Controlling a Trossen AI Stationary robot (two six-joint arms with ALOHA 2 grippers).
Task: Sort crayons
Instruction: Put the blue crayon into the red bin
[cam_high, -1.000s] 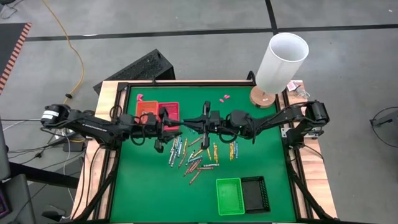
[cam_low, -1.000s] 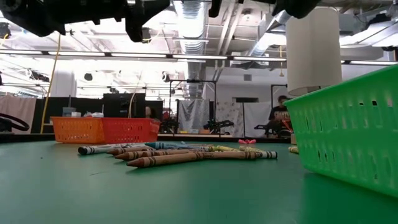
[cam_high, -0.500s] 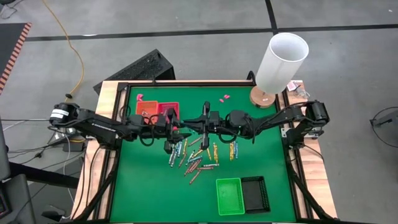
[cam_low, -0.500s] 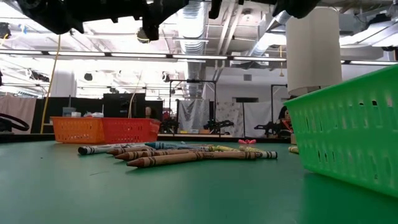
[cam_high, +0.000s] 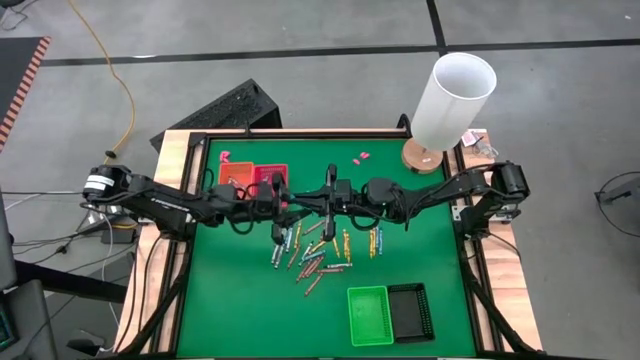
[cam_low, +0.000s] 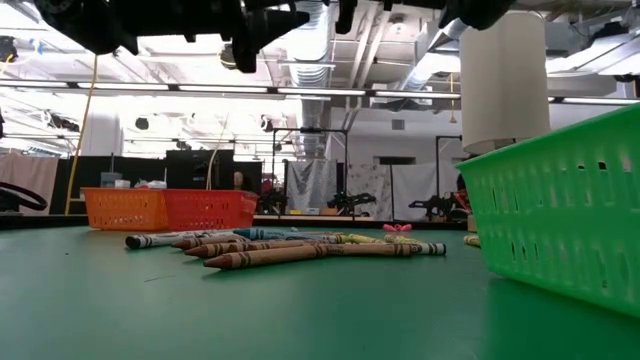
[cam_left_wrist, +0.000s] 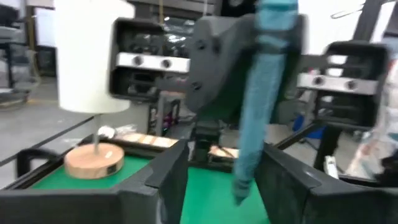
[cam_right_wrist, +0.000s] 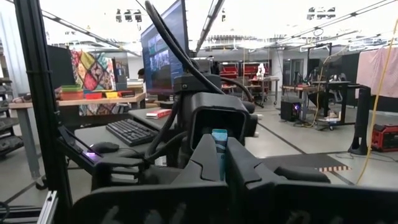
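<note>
Crayons (cam_high: 310, 252) strewn mid green mat (cam_high: 230, 300); workshop bg w/ monitors.

Centre of mat: my two grippers, left gripper (cam_high: 290, 208) and right gripper (cam_high: 303, 199), are meeting nose to nose here, blocking the air above the crayons (cam_high: 312, 250).
Far left corner: the orange tray (cam_high: 235, 175) and red tray (cam_high: 272, 178) are sitting side by side, walling that corner.
Far right corner: the white cylinder (cam_high: 452, 100) on its wooden base (cam_high: 421, 156) is standing tall, barring passage.
Near right: the green tray (cam_high: 368, 315) and black tray (cam_high: 410, 310) are occupying the edge.
Near left: bare green mat (cam_high: 230, 300) is lying open.
</note>
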